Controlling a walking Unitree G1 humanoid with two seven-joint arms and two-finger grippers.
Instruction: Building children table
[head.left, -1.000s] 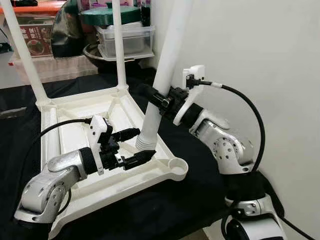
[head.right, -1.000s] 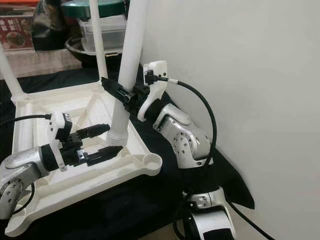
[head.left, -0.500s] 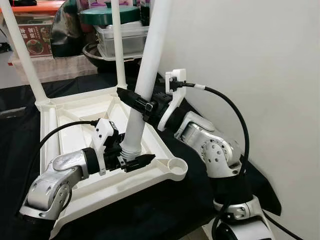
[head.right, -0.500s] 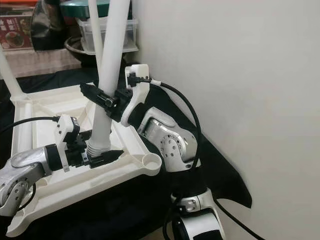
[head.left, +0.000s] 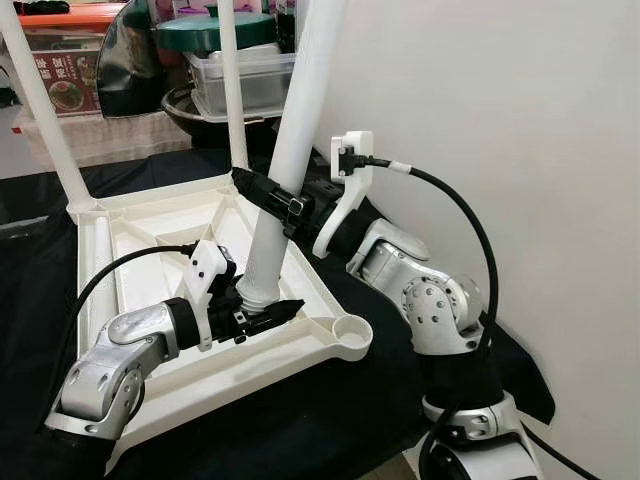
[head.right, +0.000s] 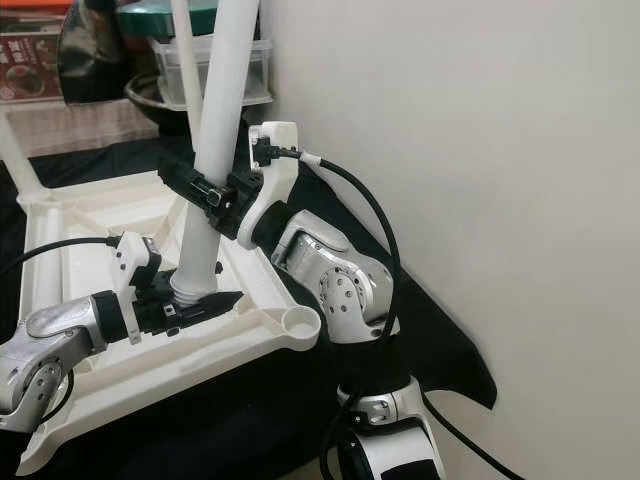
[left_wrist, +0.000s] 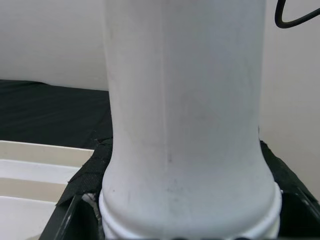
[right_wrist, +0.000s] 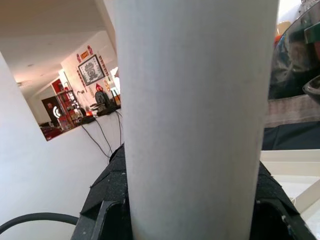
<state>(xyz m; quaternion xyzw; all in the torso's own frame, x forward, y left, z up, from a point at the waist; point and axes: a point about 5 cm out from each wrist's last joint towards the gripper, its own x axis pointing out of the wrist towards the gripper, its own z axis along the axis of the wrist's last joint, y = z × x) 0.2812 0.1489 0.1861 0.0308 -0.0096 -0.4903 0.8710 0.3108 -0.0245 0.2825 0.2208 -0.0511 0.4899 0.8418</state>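
From the head cams the upside-down white tabletop has two legs in, the right gripper clamped around the third leg mid-shaft, the left gripper pinching its threaded foot, not in the open corner socket yet; both wrist cams show fingers hugging that leg.

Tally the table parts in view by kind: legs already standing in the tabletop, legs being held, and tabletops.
Legs standing in the upturned tabletop: 2 (far-left leg, far-right leg)
Legs held: 1, the white leg, with the right gripper around its shaft and the left gripper at its base
Tabletops: 1
Total: 4
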